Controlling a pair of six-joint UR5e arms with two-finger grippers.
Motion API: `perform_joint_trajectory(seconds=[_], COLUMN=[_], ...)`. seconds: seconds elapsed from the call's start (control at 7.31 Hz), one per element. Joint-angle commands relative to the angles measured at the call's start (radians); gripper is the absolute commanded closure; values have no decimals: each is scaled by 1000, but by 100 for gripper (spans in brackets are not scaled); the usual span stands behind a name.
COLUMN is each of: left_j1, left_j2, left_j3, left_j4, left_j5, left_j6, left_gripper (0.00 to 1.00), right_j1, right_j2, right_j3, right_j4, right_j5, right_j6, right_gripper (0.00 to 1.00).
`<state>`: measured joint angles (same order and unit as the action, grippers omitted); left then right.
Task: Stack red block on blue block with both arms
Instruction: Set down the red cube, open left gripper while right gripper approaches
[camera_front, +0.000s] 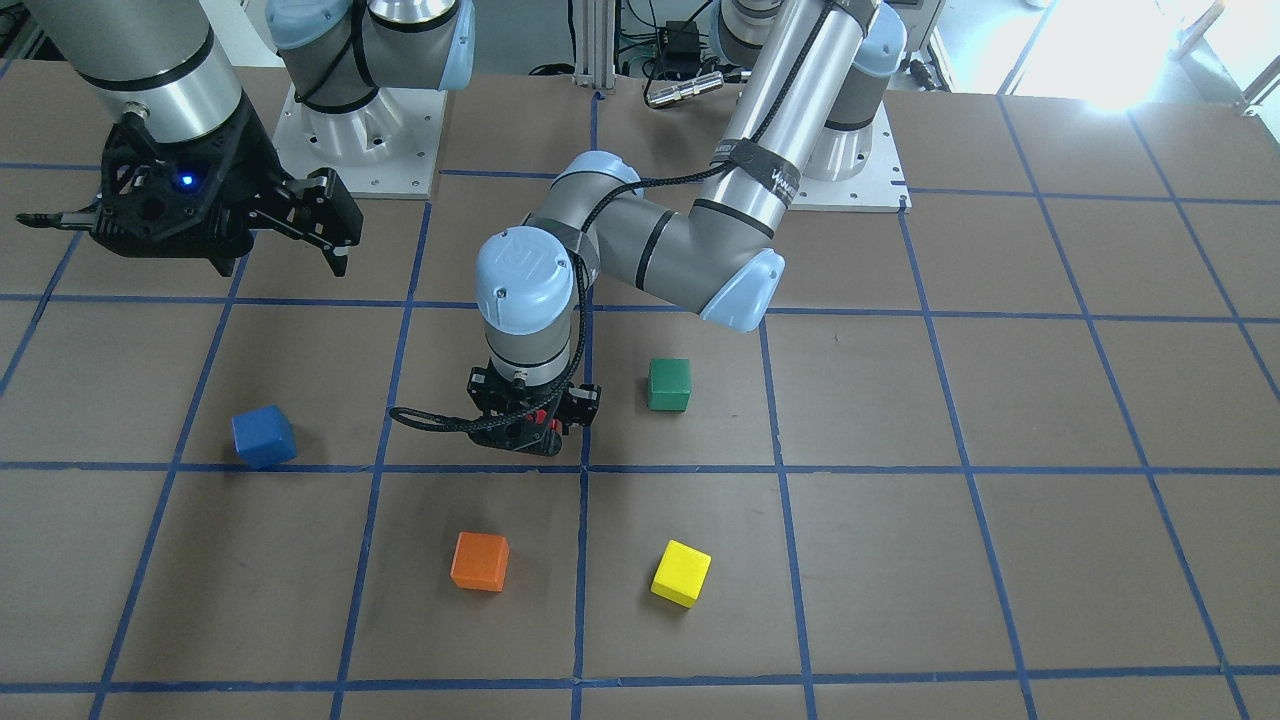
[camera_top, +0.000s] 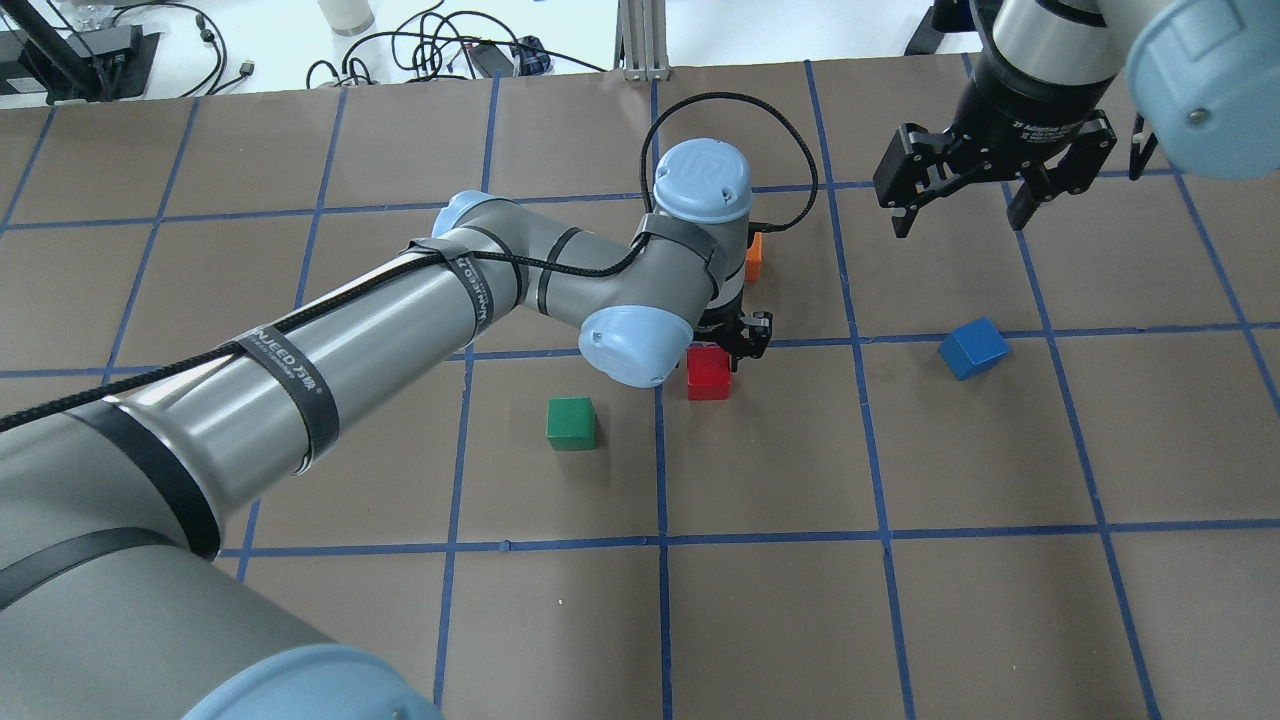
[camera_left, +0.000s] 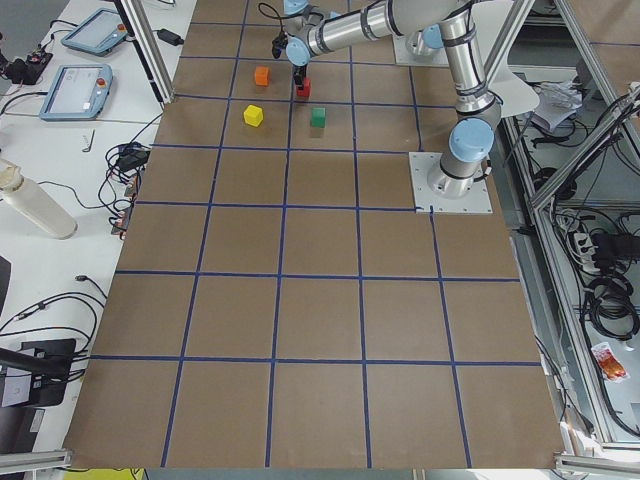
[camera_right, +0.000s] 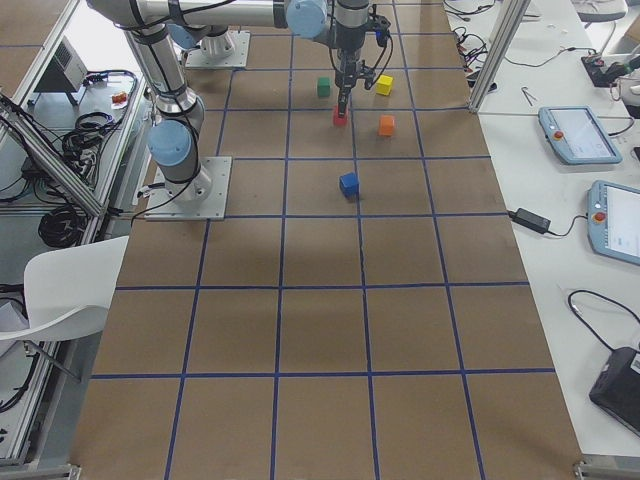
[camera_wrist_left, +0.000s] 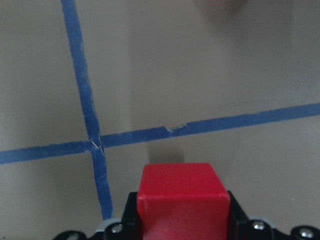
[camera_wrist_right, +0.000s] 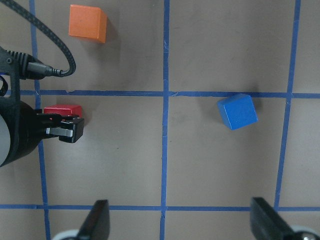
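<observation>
The red block (camera_top: 708, 374) sits between the fingers of my left gripper (camera_top: 728, 345) near the table's middle. In the left wrist view the red block (camera_wrist_left: 182, 200) is pressed by black fingers (camera_wrist_left: 239, 220) on both sides, low over a blue tape crossing. I cannot tell whether it rests on the table. The blue block (camera_top: 973, 347) lies alone to its right, and also shows in the front view (camera_front: 264, 436) and the right wrist view (camera_wrist_right: 238, 111). My right gripper (camera_top: 958, 220) hangs open and empty above the table beyond the blue block.
A green cube (camera_top: 571, 423) lies left of the red block. An orange cube (camera_front: 479, 561) and a yellow cube (camera_front: 681, 573) lie on the far side from the robot. The brown table (camera_top: 1000, 600) has a blue tape grid.
</observation>
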<state>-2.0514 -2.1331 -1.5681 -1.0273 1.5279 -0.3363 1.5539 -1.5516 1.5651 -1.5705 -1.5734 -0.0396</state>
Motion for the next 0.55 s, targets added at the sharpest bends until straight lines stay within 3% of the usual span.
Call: perform_joint_trajectory(seconds=[0.0, 0.14, 0.27, 0.41], left_j1=[22, 86, 174, 251], left_j2=[57, 97, 146, 200], left_j3=[16, 23, 23, 23], left_j4=[-51, -104, -129, -195], left_j5=[8, 8, 8, 14], left_j6=[7, 17, 49, 121], left_gripper=[0, 0, 0, 0], right_j1=[0, 5, 46, 125], right_j2=[-1, 1, 13, 36], right_j3=[4, 25, 83, 133], right_j4=[0, 0, -22, -145], right_j5=[6, 13, 85, 90], right_j6=[3, 15, 112, 176], right_gripper=[0, 0, 0, 0])
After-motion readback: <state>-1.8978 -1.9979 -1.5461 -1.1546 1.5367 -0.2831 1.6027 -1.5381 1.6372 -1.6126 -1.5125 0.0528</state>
